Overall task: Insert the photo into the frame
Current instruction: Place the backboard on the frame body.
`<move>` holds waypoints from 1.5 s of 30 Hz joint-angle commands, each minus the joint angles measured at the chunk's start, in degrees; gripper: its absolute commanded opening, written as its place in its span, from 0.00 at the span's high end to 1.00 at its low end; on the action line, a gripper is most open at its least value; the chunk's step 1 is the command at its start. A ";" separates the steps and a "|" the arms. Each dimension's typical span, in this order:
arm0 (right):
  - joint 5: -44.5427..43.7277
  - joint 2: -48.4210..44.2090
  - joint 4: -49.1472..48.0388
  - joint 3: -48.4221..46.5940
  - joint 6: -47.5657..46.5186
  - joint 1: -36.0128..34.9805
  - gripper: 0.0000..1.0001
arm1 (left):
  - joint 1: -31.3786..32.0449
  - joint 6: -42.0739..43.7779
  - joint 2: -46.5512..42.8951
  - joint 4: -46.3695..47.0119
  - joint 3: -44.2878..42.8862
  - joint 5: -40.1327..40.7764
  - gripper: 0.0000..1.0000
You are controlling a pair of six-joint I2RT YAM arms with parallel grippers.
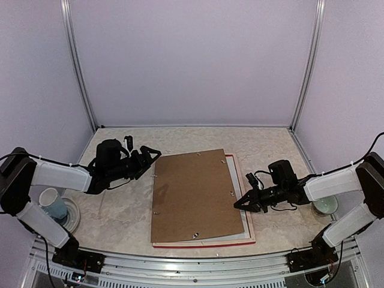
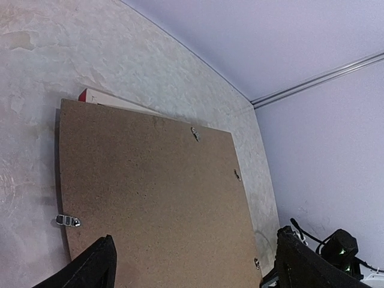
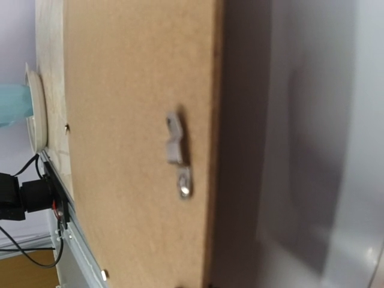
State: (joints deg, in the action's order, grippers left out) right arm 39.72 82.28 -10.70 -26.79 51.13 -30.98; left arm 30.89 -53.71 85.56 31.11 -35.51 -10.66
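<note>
Centre of the marbled beige tabletop (image 1: 120, 210), slightly toward the near edge: the large rectangular red-edged picture frame (image 1: 204, 244) lies flat. I judge its long axis runs from near edge to far edge. A brown fibreboard backing board (image 1: 195, 198) rests on top of it, skewed, so red bar shows along the near and right sides.

I can't see the cat print photo anywhere. A pale grey sheet (image 3: 318, 120) shows beside the board's right edge. It could be the photo's white back, or a mat or glass; I can't tell which.

The right gripper (image 1: 237, 204) is the nearer one. Its tip is at the board's right edge, just beside a small metal turn clip (image 3: 176, 141), with the frame lying to its left. Its jaws are closed, though the right wrist view shows no fingers.

The left gripper (image 1: 150, 161) hovers off the board's far-left corner, not touching, with its jaws spread wide and empty. The frame lies to its right, toward the near edge.

My read: the board has to be lifted or squared first, and the right arm is best placed for it.
</note>
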 commanded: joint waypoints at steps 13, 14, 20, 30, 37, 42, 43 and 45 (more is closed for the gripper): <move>-5.44 0.03 4.91 0.35 -2.71 1.36 1.00 | 0.82 -0.71 14.49 1.30 -7.35 -1.11 0.09; -5.49 -0.05 4.98 0.33 -2.79 1.36 1.00 | 0.91 -0.75 14.89 0.71 -7.69 -1.06 0.09; -5.37 0.06 4.77 0.13 -2.79 1.36 1.00 | 1.42 -0.44 13.58 -2.73 -7.12 1.69 0.09; -5.27 0.01 4.78 0.02 -2.77 1.36 1.00 | 1.80 -0.62 13.25 -3.63 -6.42 2.29 0.09; -5.36 -0.45 4.95 0.02 -2.71 1.36 1.00 | 1.98 0.61 12.21 -6.65 -7.01 4.98 0.09; -5.36 -0.45 4.93 0.07 -2.62 1.36 1.00 | 1.98 1.21 13.58 -6.93 -8.00 5.23 0.09; -5.36 -0.45 4.96 0.03 -2.62 1.36 1.00 | 2.00 1.10 13.94 -6.68 -8.09 5.16 0.09; -5.36 -0.45 5.03 -0.02 -2.70 1.36 1.00 | 2.04 1.03 14.56 -6.05 -8.37 5.00 0.09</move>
State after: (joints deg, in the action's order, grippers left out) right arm 39.55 82.00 -9.41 -26.72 50.13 -30.57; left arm 32.36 -53.60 99.18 24.77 -42.17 -6.50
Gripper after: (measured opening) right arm 0.026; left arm 0.911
